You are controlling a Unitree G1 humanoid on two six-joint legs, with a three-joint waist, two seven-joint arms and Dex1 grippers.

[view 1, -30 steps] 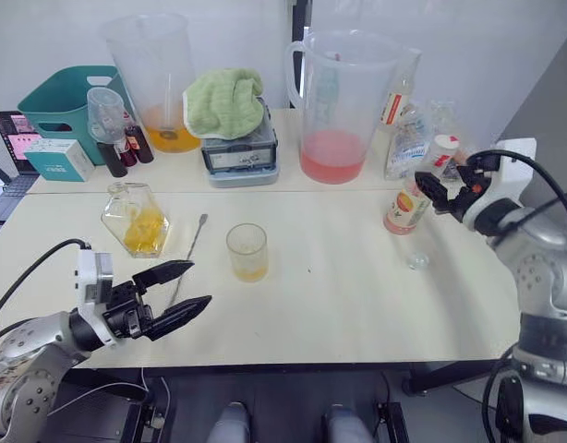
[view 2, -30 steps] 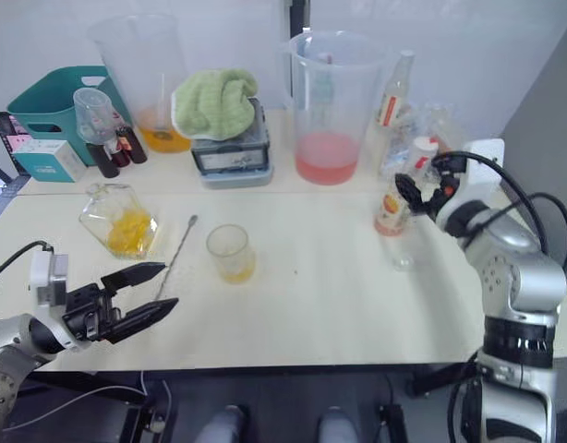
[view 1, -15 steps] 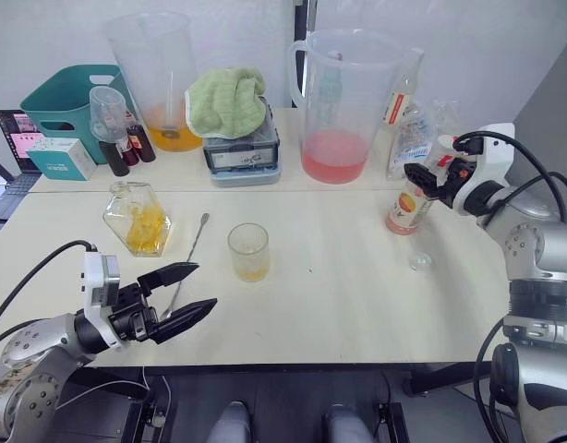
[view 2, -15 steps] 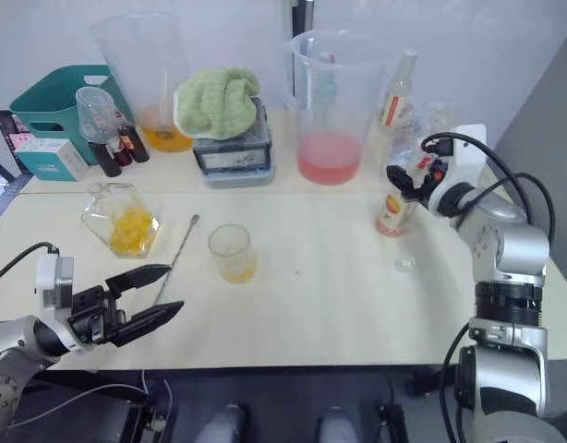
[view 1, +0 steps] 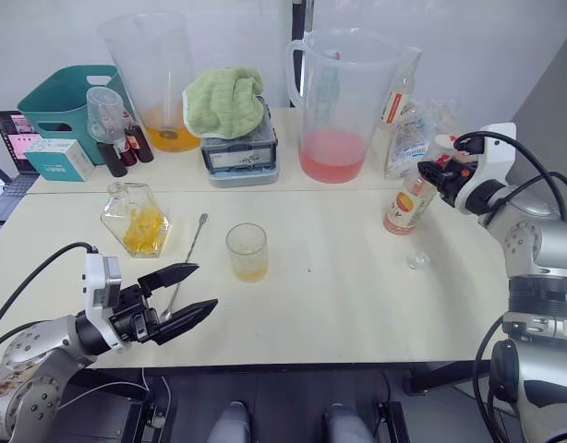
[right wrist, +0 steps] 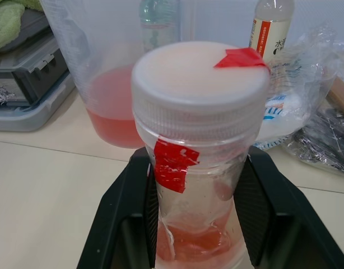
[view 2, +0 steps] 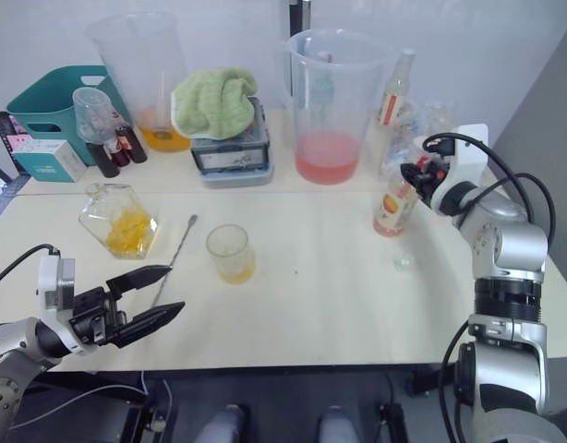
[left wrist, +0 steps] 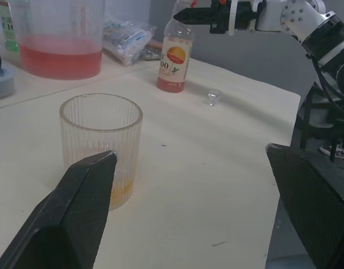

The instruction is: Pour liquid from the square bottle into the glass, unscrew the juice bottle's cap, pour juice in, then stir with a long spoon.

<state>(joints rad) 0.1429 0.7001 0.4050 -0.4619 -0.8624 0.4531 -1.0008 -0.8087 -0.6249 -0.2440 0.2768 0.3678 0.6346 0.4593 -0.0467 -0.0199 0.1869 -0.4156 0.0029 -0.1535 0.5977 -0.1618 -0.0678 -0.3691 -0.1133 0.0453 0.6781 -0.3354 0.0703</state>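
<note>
Right wrist view puts your right gripper [right wrist: 197, 224] fingers on either side of the juice bottle [view 1: 408, 198] neck, just under the cap [right wrist: 200, 75]; they grip it. Your left gripper [view 1: 186, 293] hangs open near the glass [view 1: 247, 251], which holds a little yellow liquid. The step looks like picking up the bottle: next, lift it.

Along the table's [view 1: 357, 295] far edge: a teal bin [view 1: 60, 97] at the far-left corner, a box [view 1: 58, 159] before it, a pitcher [view 1: 154, 78] with orange liquid, a green cloth [view 1: 224, 100] on a grey scale [view 1: 239, 155], a pitcher [view 1: 342, 101] with pink liquid, a plastic bag [view 1: 415, 137]. A glass stopper [view 1: 416, 261] lies near the right edge.
</note>
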